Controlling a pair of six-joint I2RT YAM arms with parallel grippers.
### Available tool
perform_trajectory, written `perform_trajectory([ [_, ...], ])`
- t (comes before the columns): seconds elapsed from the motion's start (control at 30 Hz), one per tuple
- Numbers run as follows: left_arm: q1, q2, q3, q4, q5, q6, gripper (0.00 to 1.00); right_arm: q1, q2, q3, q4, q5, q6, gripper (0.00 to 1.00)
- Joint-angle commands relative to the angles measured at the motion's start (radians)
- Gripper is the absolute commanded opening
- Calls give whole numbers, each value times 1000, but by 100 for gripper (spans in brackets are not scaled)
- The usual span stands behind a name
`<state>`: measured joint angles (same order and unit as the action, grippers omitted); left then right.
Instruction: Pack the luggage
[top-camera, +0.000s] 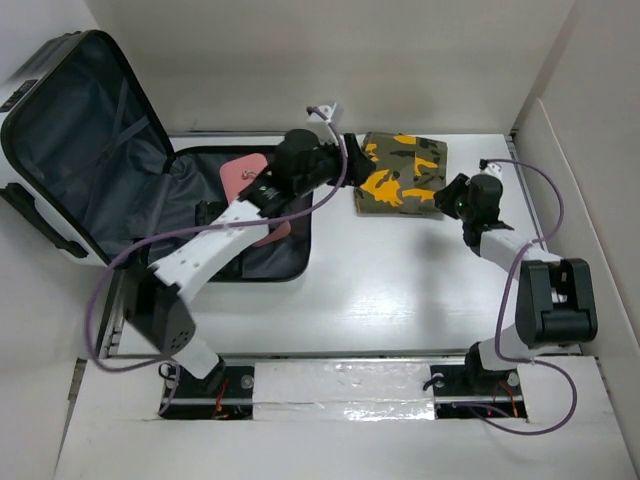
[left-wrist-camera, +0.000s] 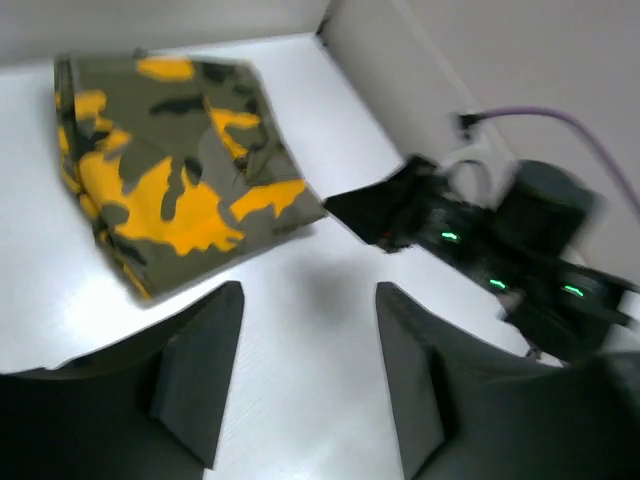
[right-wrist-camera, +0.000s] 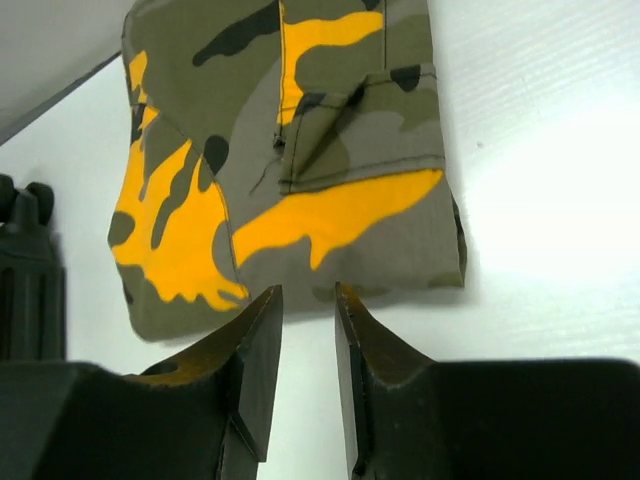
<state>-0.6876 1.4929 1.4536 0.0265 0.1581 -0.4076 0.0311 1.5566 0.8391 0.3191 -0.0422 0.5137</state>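
The suitcase (top-camera: 90, 150) lies open at the upper left. The folded camouflage garment (top-camera: 402, 172) sits at upper centre on the table (top-camera: 400, 290). The left gripper (left-wrist-camera: 310, 300), beside the garment, has its fingers wide and empty. The right gripper (right-wrist-camera: 305, 300) has its fingers narrow, gripping nothing.

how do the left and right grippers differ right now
The left gripper has jaws spread wide; the right gripper has only a narrow gap. The left gripper is left of the folded camouflage garment, the right gripper right of it. Both are empty and point at the garment.
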Motion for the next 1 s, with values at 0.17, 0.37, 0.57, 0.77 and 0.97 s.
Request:
perform_trajectory([
  [0.17, 3, 355, 86, 78, -98, -255, 73, -72, -275, -139, 114, -50, 28, 39],
  [0.37, -92, 506, 133, 78, -311, -312, 76, -143, -301, -121, 55, 38, 9, 66],
  [0.57, -104, 468, -18, 213, -342, -379, 76, -180, 63, 119, -72, -134, -40, 61],
  [0.77, -104, 547, 45, 165, -353, -367, 72, -180, 229, 212, -75, -249, 3, 52],
  [0.97, -104, 610, 65, 184, -348, -387, 72, -137, 313, 209, -52, -294, 39, 46],
])
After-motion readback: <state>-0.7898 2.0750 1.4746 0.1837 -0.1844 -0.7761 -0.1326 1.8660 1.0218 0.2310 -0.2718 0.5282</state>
